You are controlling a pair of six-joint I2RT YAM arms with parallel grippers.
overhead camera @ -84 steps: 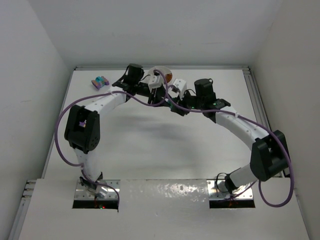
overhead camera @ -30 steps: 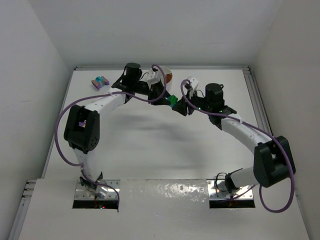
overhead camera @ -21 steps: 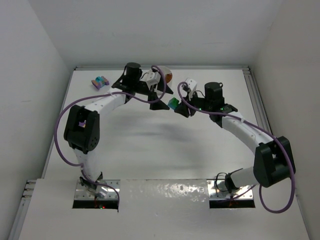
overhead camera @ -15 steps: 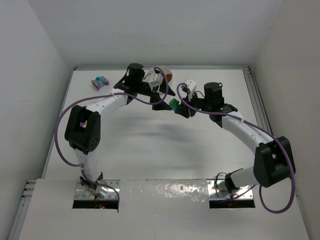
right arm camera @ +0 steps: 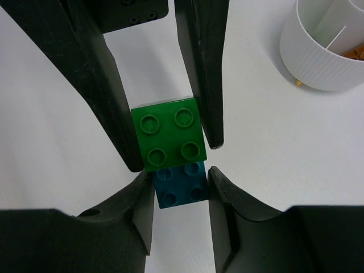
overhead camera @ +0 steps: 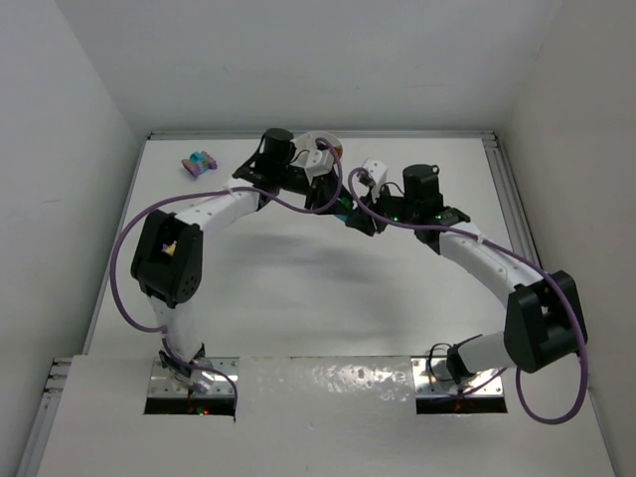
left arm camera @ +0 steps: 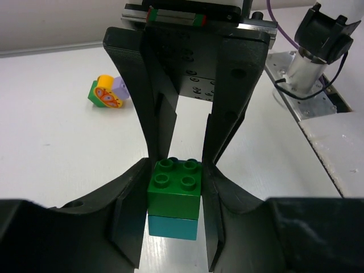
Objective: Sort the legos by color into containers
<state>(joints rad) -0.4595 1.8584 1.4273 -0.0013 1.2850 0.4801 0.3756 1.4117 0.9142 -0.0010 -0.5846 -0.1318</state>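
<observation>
The left gripper pinches the green brick by its sides; the right gripper pinches the teal brick clipped under it; these opposed grips look meant to pull the pair apart, so each colour can be sorted alone; the pair sits between the arms, near the dish, a ribbed white tub with thin partitions; both bricks are glossy, square, four-studded plastic; loose bricks lie far left on the matte table.
</observation>
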